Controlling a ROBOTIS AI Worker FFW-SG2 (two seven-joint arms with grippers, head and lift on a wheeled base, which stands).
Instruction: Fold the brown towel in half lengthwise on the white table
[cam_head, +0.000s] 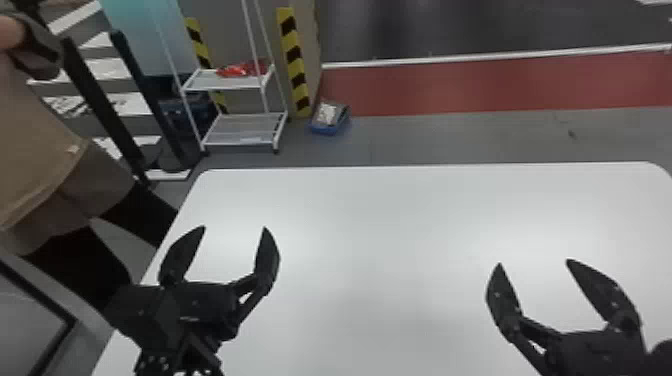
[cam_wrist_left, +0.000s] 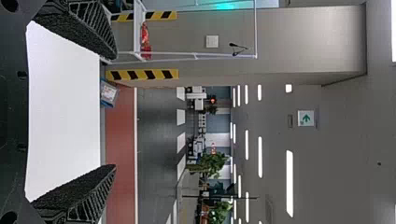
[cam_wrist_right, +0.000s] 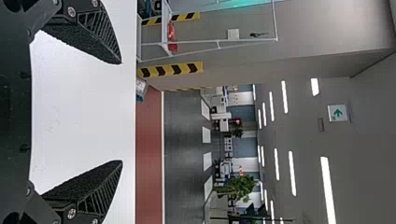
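Observation:
Over the left part of the white table (cam_head: 380, 215), my left gripper (cam_head: 235, 228) stands open with its two fingers wide apart. My right gripper (cam_head: 533, 262) is over the table's right part, also spread open and holding nothing. In the left wrist view, the left gripper (cam_wrist_left: 116, 109) has bare tabletop between its fingers. The right wrist view has the right gripper (cam_wrist_right: 122, 112) with the same white surface between its fingers. I see no brown towel on the part of the table in view.
A person stands close by the table's left edge. Beyond the far edge are a white wire rack (cam_head: 245, 127), a blue bin (cam_head: 330, 120) on the floor and a striped yellow-black post (cam_head: 295, 65).

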